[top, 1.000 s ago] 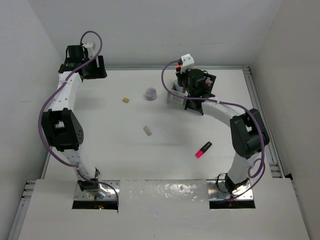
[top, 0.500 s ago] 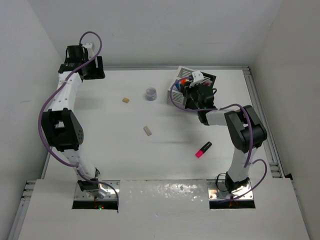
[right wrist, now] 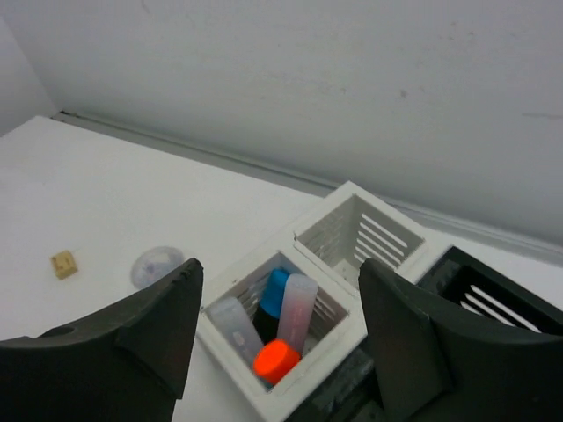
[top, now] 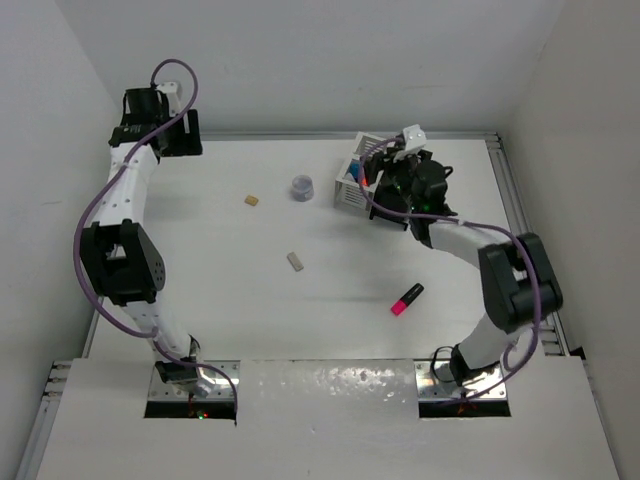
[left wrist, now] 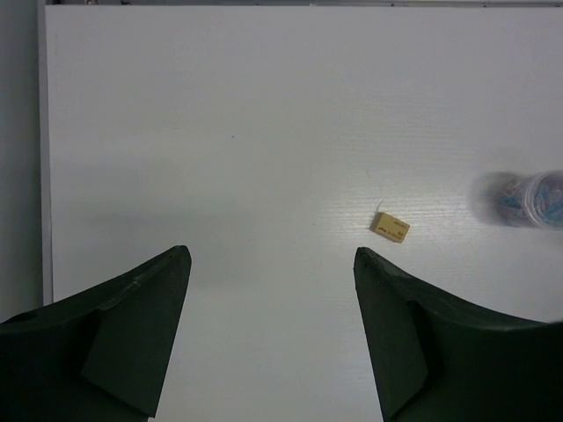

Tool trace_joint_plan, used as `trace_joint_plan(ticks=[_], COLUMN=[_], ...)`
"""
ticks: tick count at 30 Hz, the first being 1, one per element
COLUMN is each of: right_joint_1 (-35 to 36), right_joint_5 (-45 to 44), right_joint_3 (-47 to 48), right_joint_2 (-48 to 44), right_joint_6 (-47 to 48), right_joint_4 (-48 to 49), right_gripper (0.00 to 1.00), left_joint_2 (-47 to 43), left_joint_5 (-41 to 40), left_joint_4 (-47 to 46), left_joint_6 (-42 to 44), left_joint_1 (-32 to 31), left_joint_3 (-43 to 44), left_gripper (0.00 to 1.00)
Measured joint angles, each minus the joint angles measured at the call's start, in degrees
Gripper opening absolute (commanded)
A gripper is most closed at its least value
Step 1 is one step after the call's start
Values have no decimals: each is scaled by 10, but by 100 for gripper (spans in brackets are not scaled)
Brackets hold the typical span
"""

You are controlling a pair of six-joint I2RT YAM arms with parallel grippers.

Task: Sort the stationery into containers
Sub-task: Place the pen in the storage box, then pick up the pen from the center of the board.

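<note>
Now the right claw (right wrist: 277, 274) hangs directly above the white slatted square bin (right wrist: 380, 230) at the far right of the pale worktop (top: 220, 300), with its two dark fingers spread wide and nothing between them. A second ago those fingers were nearly closed over the same spot, so it appears an item has just been let go. Seen from the right wrist, the bin's nearer compartment holds an orange-capped marker (right wrist: 277, 359), a blue-capped marker (right wrist: 277, 286), a pastel pink stick (right wrist: 299, 306) and a paler stick (right wrist: 232, 320), all standing on end. The compartment beyond it looks empty. The black slatted bin (right wrist: 493, 303) sits against the white one on the right, and its contents cannot be seen. The right arm's elbow has also swung outward to the right since that earlier moment. The left claw (left wrist: 270, 255) is open too, holding nothing, raised at the far left corner of the worktop. Four items lie loose on the worktop: a black highlighter with a pink end (top: 407, 299) near the right arm, a small beige eraser (top: 251, 200), a second beige piece (top: 295, 261) closer to the middle, and a greyish round piece (top: 302, 187) just left of the bins. Judging by this, one more item is sorted and four remain.
</note>
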State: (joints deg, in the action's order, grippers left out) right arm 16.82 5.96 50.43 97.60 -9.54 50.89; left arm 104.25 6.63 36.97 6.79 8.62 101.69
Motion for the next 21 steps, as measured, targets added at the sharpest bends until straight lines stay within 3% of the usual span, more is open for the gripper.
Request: trace_joint_plan(ticks=[2,4,5,7,10,11,12,15,21], right_joint_1=[9,26,36,54,73,73,73,73,73], right_joint_5=[-26,-73,-97,-147,-207,-220,-231,-251,-239], right_joint_3=[7,37,55,86,70,48,20,-58,-146], right_joint_2=[-63,-124,-146,-188,-248,-264,-278,-286,-267], right_joint_6=[-15,-46,-67,-120,-233,-268,-312,-418,-524], right_joint_4=[-73,-193,-250,-374,-528,-564,-609,-715,-803], right_gripper=[63,47,32,28,57,71,75,80,74], left_joint_2=[-1,-3,-5,-10,-15,-15,-15,-15,-23], left_joint_5=[9,16,20,26,33,38,46,73,111], left_joint_4=[2,3,3,4,7,7,10,18,18], left_joint_6=[-2,-7,-10,-14,-22,-25,-29,-39,-54], left_joint_1=[0,0,1,1,2,3,5,12,29], left_joint_3=[4,6,6,6,6,6,6,6,-6], left_gripper=[72,73,73,72,71,70,70,70,70])
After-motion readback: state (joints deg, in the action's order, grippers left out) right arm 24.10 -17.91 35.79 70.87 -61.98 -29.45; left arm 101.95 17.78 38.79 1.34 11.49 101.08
